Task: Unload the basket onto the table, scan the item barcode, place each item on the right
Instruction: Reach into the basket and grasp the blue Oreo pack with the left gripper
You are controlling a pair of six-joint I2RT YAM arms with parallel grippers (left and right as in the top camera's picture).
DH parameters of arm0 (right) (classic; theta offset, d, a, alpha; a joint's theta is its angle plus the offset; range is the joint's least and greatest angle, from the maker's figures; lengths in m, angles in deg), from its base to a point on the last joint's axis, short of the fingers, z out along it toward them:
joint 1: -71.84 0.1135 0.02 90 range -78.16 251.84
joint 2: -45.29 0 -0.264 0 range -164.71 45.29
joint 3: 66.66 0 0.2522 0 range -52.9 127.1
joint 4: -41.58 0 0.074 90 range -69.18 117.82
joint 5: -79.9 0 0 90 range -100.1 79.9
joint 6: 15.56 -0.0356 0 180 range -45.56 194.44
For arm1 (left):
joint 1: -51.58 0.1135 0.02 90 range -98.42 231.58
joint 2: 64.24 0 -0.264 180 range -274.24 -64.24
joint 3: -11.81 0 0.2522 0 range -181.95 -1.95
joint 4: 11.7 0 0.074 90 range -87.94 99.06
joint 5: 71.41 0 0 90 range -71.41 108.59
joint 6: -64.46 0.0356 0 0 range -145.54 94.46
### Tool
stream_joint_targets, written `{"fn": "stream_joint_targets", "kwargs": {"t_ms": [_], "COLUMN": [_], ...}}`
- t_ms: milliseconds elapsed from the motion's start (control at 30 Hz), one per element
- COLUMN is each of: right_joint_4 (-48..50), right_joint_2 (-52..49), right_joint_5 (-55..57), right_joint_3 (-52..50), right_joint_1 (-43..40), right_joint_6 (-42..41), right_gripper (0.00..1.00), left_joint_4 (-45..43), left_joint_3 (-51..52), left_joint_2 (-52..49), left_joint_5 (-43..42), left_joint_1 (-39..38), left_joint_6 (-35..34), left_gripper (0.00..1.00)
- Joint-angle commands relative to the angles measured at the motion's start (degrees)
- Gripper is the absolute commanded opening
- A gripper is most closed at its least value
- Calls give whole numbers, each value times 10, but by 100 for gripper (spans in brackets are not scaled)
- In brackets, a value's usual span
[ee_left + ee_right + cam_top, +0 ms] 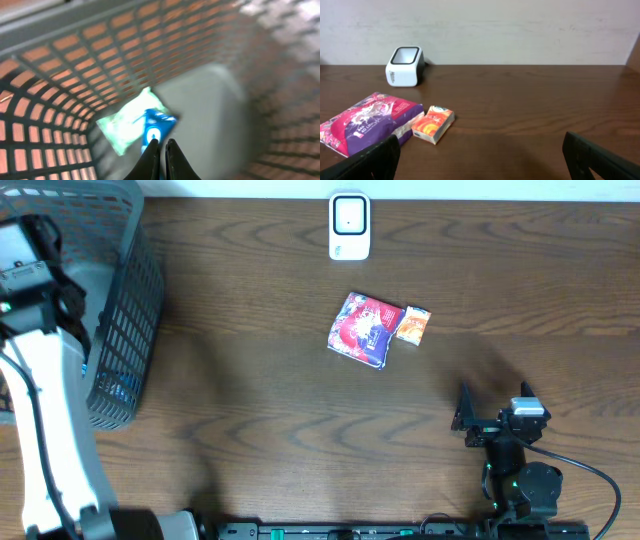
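Left end effector (pixel 161 145), down inside grey plastic lattice basket (pixel 60 65) at far left of dark wood-grain surface (pixel 250 410): fingers pressed together, tips right at near edge of pale green and blue packet (pixel 132 125). No way to tell if pinching a fold of wrapper or nothing.

Packet: likely the item to scan. Lies flat on smooth basket floor, just ahead and slightly left of tips, long axis slanting lower left to upper right in wrist view. Thin, glossy, soft-looking film. Blurred, no barcode legible.

Right end effector (pixel 493 408): spread wide, empty, near right, well apart from basket. Left arm clearly the nearer one.

Scanner (pixel 349 225): white box, dark window, far centre, well right of basket. Nearer than it, mid-surface: crinkly purple-and-red pouch (pixel 362 330), small orange carton (pixel 412 324) just beside or touching it.
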Motion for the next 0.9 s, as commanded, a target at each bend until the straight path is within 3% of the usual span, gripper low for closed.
{"fn": "stream_joint_targets", "kwargs": {"t_ms": [0, 100, 233, 333, 700, 867], "right_joint_4": [-2, -2, -2, -2, -2, -2], "right_joint_2": [3, 3, 3, 3, 3, 3], "right_joint_5": [-5, -5, -5, -5, -5, -5], "right_joint_3": [-1, -1, -1, -1, -1, -1], "right_joint_1": [2, 2, 2, 2, 2, 2], "right_joint_6": [-8, -8, -8, -8, -8, -8], "right_gripper": [99, 99, 99, 99, 99, 99], "left_joint_4": [-14, -18, 0, 17, 68, 72], "left_joint_3": [-3, -3, -2, -2, -2, -2], "left_joint_2": [50, 68, 48, 7, -156, -208], "left_joint_5": [4, 4, 4, 4, -1, -113], "left_joint_1": [-36, -45, -28, -9, 70, 98], "left_joint_6": [10, 10, 9, 10, -74, -29], "left_gripper": [7, 8, 52, 72, 80, 80]}}
